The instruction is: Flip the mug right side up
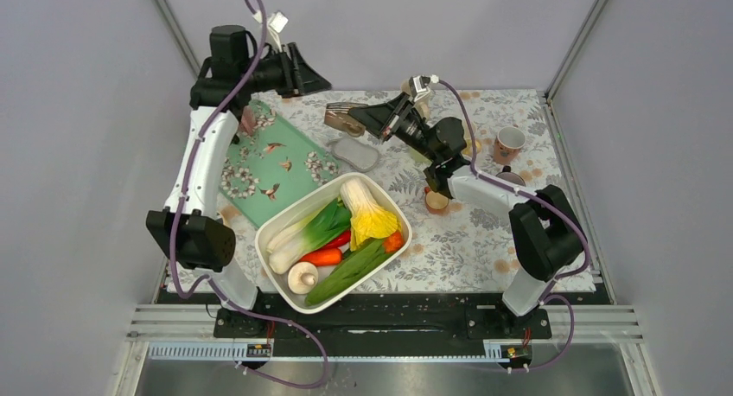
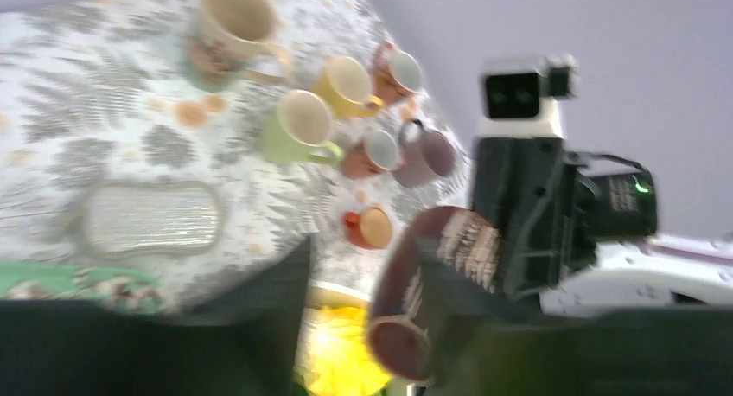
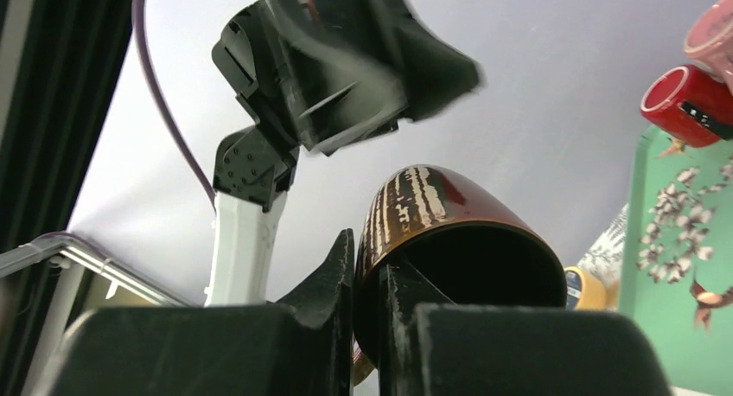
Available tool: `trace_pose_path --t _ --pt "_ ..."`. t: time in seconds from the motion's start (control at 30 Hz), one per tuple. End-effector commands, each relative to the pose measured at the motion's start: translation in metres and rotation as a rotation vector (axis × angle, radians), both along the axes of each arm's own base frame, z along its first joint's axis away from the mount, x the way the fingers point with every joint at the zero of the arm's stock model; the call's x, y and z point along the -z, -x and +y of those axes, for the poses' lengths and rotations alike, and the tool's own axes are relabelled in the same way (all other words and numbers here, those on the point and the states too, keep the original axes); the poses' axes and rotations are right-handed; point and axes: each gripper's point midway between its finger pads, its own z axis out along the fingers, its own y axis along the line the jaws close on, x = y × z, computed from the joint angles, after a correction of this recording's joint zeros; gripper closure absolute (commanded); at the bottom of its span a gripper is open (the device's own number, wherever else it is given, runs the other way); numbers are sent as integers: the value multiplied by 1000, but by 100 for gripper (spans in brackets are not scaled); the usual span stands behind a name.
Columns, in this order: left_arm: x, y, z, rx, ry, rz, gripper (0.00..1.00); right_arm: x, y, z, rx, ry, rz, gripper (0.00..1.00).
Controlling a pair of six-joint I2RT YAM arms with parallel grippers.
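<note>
The mug (image 1: 344,118) is dark brown with pale streaks. It is off the table at the back middle and lies on its side in the air. My right gripper (image 1: 361,119) is shut on its rim wall, one finger inside and one outside, as the right wrist view shows (image 3: 370,275). The mug's dark mouth (image 3: 471,275) faces that camera. My left gripper (image 1: 304,74) is open and empty, raised just left of and behind the mug. In the blurred left wrist view the mug (image 2: 432,284) hangs close in front of the left fingers.
A white basin (image 1: 270,230) of vegetables stands at the front middle. A green cutting board (image 1: 268,167) lies to the left and a grey oval dish (image 1: 354,154) behind the basin. Several upright mugs (image 1: 508,143) and a small orange cup (image 1: 436,201) stand at the right.
</note>
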Motion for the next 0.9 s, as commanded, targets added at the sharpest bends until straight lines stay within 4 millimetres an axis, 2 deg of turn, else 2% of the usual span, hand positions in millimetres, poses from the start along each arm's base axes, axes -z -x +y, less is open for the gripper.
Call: trace_pose_path --t 0.0,0.07,0.17,0.23,0.27,0.37,0.47,0.57,0.67,0.77,0.87 --pt "-23 -39 46 -197 -28 -123 67 -34 22 -9 23 -16 -130 100" --pt "-23 -37 47 -196 -37 -129 66 -31 21 -9 35 -2 -130 100" --pt "-22 -36 53 -214 -75 -151 60 -24 18 -8 69 84 -143 100" --pt "-21 -36 60 -232 -147 -198 51 -10 16 -10 126 254 -186 100" --pt "-19 -36 66 -246 -195 -226 46 -10 15 -16 182 363 -240 100" --pt "-11 -40 94 -325 -380 -317 30 22 4 -56 352 772 -276 100" --pt "7 -43 122 -373 -569 -370 20 64 0 -116 470 1180 -214 100" --pt "28 -46 144 -399 -716 -374 15 108 10 -166 496 1480 -99 100" --pt "50 -47 160 -405 -828 -351 12 151 28 -207 510 1690 79 100" --pt "69 -50 174 -411 -920 -322 11 191 49 -235 469 1856 212 100" --pt "86 -56 188 -424 -999 -282 10 226 60 -244 410 1934 274 100"
